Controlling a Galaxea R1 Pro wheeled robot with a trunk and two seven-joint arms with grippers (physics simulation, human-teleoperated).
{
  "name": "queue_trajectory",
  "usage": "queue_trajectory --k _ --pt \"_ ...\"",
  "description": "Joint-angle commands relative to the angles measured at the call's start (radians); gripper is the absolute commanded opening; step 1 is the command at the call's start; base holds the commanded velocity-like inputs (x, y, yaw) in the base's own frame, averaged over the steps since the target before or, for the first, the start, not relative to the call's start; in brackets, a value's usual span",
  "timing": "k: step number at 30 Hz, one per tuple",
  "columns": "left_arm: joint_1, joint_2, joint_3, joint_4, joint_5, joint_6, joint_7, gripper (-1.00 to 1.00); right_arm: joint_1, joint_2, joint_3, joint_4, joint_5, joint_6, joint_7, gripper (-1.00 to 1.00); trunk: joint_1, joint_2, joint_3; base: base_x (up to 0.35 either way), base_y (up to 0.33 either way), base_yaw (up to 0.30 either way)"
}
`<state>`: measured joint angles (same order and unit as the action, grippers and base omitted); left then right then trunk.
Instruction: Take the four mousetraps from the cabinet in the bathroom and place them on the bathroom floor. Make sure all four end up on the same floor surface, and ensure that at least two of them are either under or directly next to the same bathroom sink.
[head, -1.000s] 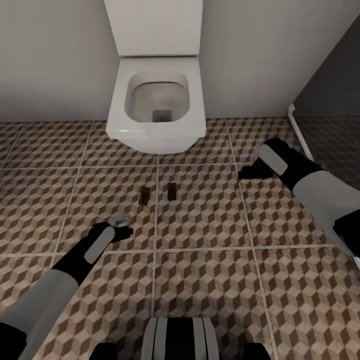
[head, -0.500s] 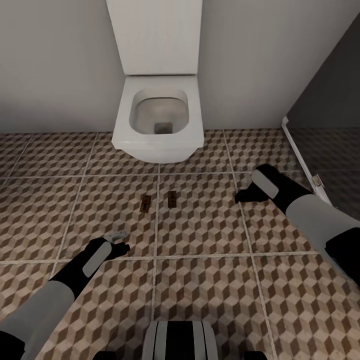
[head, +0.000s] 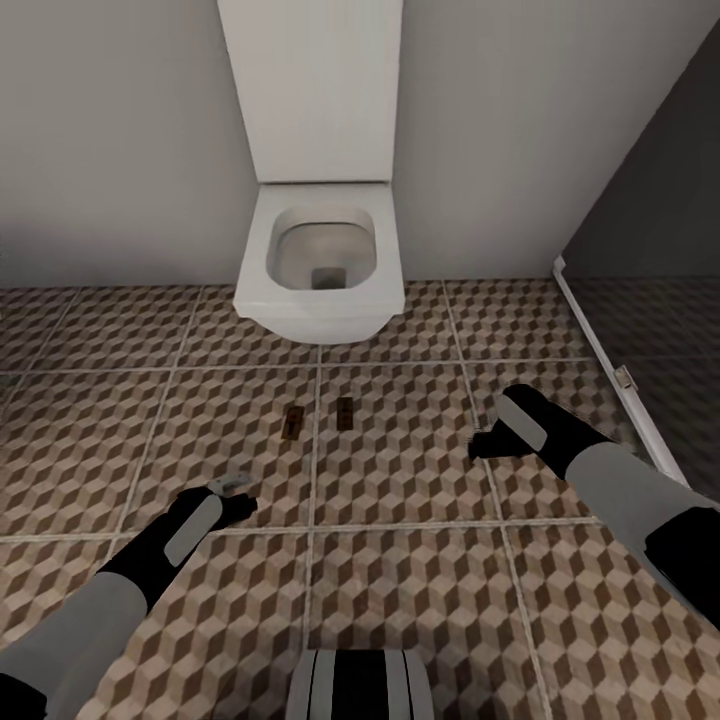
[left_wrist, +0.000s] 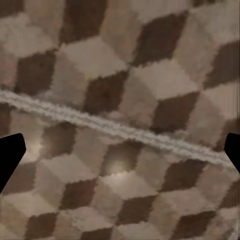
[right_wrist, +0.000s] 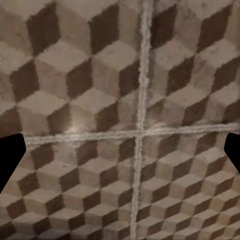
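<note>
While two mousetraps (head: 318, 417) lie side by side on the bathroom floor (head: 400, 560) before the toilet (head: 320, 260), both arms reach low over the tiles, each claw, left (head: 238, 495) and right (head: 478, 445), spread apart and empty. The traps look light, stiff and thin, best pinched across the board edges.

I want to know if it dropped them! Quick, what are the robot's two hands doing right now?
Left gripper: open, holding nothing; bare bathroom floor between its fingertips.
Right gripper: open, holding nothing.
</note>
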<state>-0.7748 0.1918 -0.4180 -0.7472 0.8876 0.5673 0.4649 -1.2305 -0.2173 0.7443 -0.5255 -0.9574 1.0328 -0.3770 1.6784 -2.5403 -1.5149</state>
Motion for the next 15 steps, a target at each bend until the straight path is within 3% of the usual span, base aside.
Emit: queue_trajectory --k 1,5,6,10,15 --pt "0.003 0.001 -0.006 0.001 0.003 -0.003 0.01 1.0 0.014 -0.001 0.008 -0.003 -0.01 -0.009 -0.008 1.0 -0.001 0.0 0.003 0.0 0.0 0.0" --pt "0.029 0.001 -0.008 0.031 -0.066 -0.039 0.006 1.0 0.073 -0.001 0.008 -0.005 -0.002 -0.057 -0.007 1.0 -0.002 0.001 0.019 0.0 0.0 0.0" --pt "0.029 0.001 -0.008 0.031 -0.066 -0.039 0.006 1.0 0.073 -0.001 0.008 -0.005 -0.002 -0.057 -0.007 1.0 -0.003 0.001 0.023 0.0 0.0 0.0" --pt "0.043 0.001 -0.008 0.069 -0.147 -0.091 0.003 1.0 0.116 0.001 0.008 -0.007 0.003 -0.103 -0.005 1.0 -0.005 0.002 0.038 0.0 0.0 0.0" --pt "0.049 0.001 -0.008 0.097 -0.186 -0.12 0.0 1.0 0.152 0.005 0.009 -0.014 0.006 -0.128 -0.003 1.0 -0.007 0.003 0.057 0.0 0.0 0.0"
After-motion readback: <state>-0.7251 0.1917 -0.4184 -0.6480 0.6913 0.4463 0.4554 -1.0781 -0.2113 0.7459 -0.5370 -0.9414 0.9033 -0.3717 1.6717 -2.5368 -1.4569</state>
